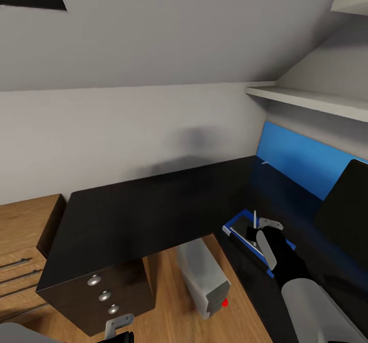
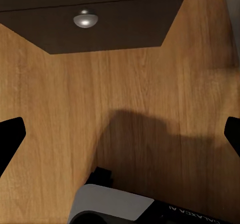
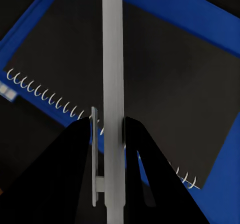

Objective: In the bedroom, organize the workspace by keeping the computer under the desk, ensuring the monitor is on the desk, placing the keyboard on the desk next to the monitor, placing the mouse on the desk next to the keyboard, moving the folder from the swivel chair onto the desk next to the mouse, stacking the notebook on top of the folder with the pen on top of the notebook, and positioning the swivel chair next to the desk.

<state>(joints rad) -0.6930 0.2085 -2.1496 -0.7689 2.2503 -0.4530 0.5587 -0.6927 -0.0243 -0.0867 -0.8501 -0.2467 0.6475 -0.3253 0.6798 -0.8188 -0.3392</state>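
Note:
A blue folder (image 1: 231, 227) lies on the black desk (image 1: 138, 215) near its inner corner, with a dark spiral notebook (image 3: 155, 73) on top of it. My right gripper (image 1: 254, 232) hovers just above the notebook, shut on a silver pen (image 3: 112, 73) that lies level between its fingers (image 3: 82, 174). The folder's blue edge (image 3: 200, 13) frames the notebook. The grey computer tower (image 1: 202, 276) stands on the floor under the desk. My left gripper (image 1: 119, 327) hangs low by the desk's drawers, open over the wooden floor (image 2: 120, 93), with nothing between its fingers (image 2: 10, 139).
A bright blue panel (image 1: 301, 161) stands at the desk's back right, and a black slab (image 1: 345, 215) rises in front of it. White shelves (image 1: 306, 97) jut from the wall above. A drawer unit with round knobs (image 1: 105, 296) forms the desk's left end; a wooden cabinet (image 1: 25, 246) stands beside it.

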